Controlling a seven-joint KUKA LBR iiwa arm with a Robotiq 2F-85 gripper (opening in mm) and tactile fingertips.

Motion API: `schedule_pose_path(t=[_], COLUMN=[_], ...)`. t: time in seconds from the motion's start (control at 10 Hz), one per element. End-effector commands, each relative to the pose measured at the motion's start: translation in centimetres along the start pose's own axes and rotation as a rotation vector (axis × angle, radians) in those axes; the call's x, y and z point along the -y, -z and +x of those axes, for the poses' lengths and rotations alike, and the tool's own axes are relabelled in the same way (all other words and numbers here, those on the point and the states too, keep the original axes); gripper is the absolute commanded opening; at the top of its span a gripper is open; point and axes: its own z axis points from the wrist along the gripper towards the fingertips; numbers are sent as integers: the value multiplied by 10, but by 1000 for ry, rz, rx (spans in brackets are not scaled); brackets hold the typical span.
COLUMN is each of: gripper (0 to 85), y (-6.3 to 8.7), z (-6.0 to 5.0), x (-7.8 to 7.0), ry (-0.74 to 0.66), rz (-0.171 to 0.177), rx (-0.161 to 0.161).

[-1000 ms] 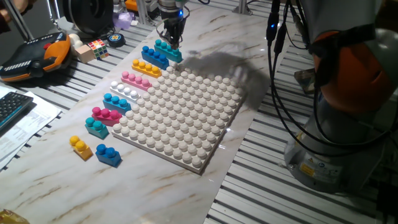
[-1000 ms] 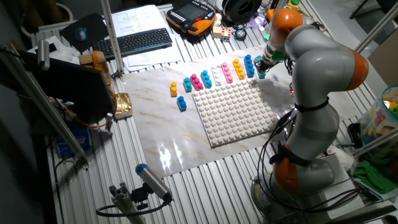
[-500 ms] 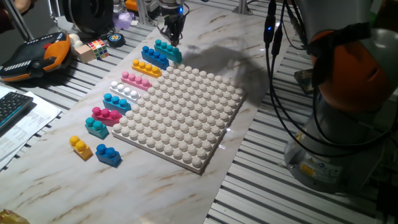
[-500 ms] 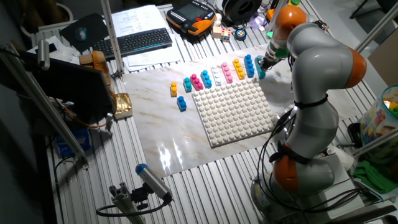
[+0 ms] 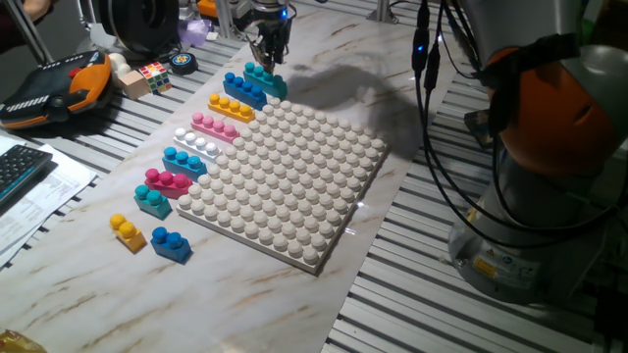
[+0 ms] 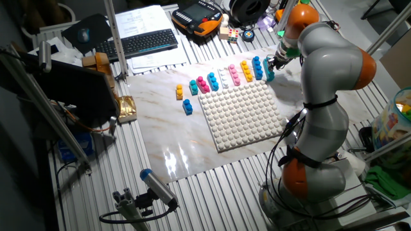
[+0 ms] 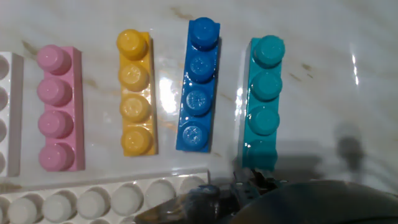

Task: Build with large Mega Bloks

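My gripper (image 5: 270,54) hangs just above the near half of a teal four-stud brick (image 5: 265,78) that lies on the marble table. It is slightly open and holds nothing. In the hand view the dark fingertips (image 7: 249,183) show at the bottom, right by the near end of the teal brick (image 7: 264,99). Beside it lie a blue brick (image 7: 198,87), a yellow brick (image 7: 135,93) and a pink brick (image 7: 58,116). The white studded baseplate (image 5: 285,181) lies beside the row. In the other fixed view the gripper (image 6: 274,59) is over the teal brick (image 6: 268,70).
Further bricks line the baseplate's left side: white (image 5: 196,143), blue (image 5: 183,160), magenta (image 5: 167,181), small teal (image 5: 152,200), yellow (image 5: 127,231) and blue (image 5: 171,243). A puzzle cube (image 5: 152,76), an orange pendant (image 5: 59,88) and a keyboard (image 6: 138,43) lie off the marble.
My gripper has come down a little and shifted slightly toward the far end of the teal brick. All the bricks lie where they were.
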Motion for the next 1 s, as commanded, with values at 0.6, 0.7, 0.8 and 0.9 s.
schedule_pose_path(t=[0.6,0.7,0.8,0.9], gripper=[480,480,480,480], y=[-17,-19,-22,-26], z=[-11,-11,-13,-15], x=[4,5,5,5], ry=[36,39,42,47], rz=[-3,-3,-3,-3], rx=[-2,-2,-1,1])
